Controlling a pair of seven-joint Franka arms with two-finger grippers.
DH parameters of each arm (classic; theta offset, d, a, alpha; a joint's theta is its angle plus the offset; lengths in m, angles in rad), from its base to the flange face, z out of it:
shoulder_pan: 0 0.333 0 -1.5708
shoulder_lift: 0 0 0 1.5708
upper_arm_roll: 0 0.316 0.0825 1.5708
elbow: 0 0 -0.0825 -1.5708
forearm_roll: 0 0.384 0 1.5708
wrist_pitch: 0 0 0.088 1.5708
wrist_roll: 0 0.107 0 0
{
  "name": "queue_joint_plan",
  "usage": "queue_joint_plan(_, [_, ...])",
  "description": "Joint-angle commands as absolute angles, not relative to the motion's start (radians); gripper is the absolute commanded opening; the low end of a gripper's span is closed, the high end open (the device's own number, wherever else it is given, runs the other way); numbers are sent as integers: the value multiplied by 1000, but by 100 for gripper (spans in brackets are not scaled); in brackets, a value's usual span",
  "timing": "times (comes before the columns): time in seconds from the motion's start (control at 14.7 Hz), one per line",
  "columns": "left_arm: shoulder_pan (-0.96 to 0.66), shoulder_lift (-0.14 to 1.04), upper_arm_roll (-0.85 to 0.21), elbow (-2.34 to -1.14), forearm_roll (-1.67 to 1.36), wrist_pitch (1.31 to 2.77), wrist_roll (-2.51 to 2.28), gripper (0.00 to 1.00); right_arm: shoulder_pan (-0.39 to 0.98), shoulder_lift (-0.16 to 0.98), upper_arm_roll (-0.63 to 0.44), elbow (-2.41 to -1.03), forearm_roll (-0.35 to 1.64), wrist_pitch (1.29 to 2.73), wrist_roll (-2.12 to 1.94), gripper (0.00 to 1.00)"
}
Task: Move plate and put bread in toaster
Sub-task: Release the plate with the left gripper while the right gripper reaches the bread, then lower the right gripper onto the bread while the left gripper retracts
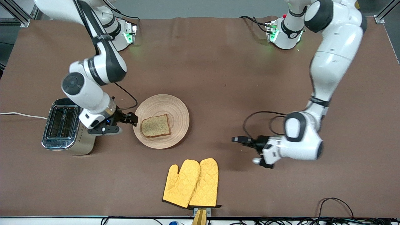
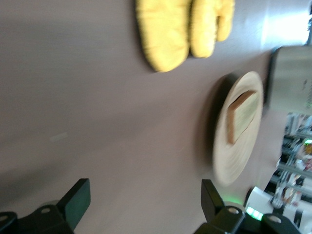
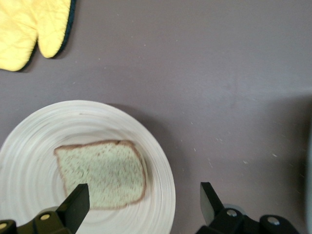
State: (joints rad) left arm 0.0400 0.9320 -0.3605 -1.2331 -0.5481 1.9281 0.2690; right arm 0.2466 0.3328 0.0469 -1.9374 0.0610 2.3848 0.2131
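Note:
The tan wooden plate (image 1: 176,109) lies mid-table with the bread (image 1: 155,126) on it, on the side toward the toaster. The beige toaster (image 1: 62,126) with a chrome top stands at the right arm's end of the table. My right gripper (image 1: 131,118) is open and empty between toaster and plate, at the plate's rim. In the right wrist view its fingers (image 3: 77,204) span the plate's edge (image 3: 39,141) and a corner of the bread (image 3: 102,170). My left gripper (image 1: 239,139) is open and empty, low over bare table toward the left arm's end, pointing at the plate (image 2: 243,146).
Two yellow oven mitts (image 1: 192,182) lie nearer to the front camera than the plate, close to the table's front edge. The toaster's white cord (image 1: 18,114) runs off the right arm's end of the table. Brown tabletop lies between the plate and the left gripper.

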Motion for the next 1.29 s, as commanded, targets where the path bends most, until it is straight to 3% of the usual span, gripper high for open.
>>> queue_joint_plan(0.0, [116,891,-359,-1175,-401,1804,268,100,293,379,40,-1956,74,2465,221,100])
queue_joint_plan(0.27, [149,700,-357,-1172,-103,1689,282,100,336,397,38,-2039,55,2644,180,94])
queue_joint_plan(0.61, [132,422,-354,-1170,86,1557,258,100,318,397,35,-2048,54,2641,101,56])
queue_joint_plan(1.02, [140,238,-362,-1183,89,1483,137,100,298,400,35,-2083,54,2675,69,52])
queue_joint_plan(1.23, [143,212,-354,-1198,80,1477,97,100,298,402,35,-2102,54,2694,58,50])
